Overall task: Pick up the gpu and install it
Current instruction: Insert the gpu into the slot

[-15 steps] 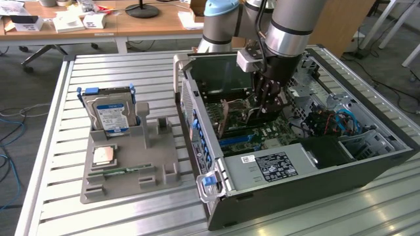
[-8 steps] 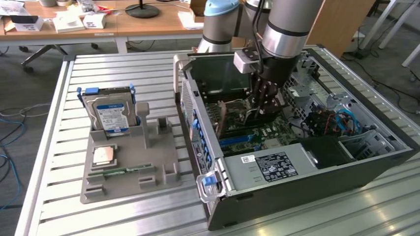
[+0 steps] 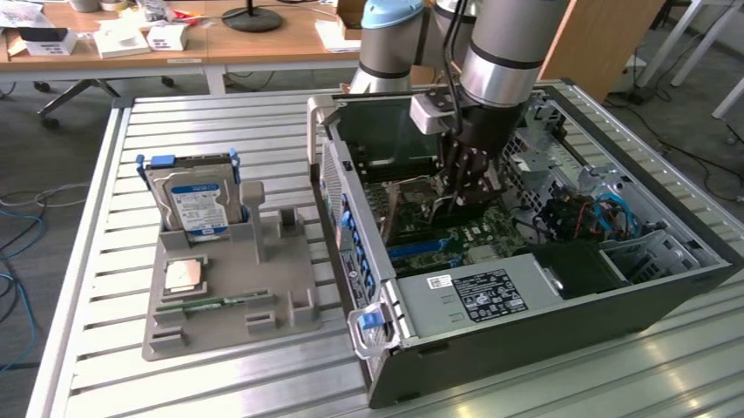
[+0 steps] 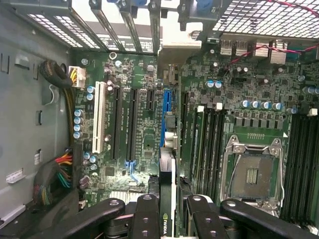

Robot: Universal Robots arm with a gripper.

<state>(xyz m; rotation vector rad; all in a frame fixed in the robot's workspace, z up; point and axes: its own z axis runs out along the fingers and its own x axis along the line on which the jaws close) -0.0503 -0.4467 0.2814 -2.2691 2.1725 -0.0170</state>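
Gpu (image 4: 167, 199): held edge-on inside the computer case (image 3: 511, 322), over the motherboard (image 4: 139, 129), near the blue slot (image 4: 163, 114); contact with the slot cannot be told.
Gripper (image 4: 172, 219): fingers (image 4: 147, 214) drawn in to a narrow gap, clamping the card's two faces.
Hard drive (image 3: 198, 205): upright on the grey tray (image 3: 285, 287), at the exterior view's left of the case.
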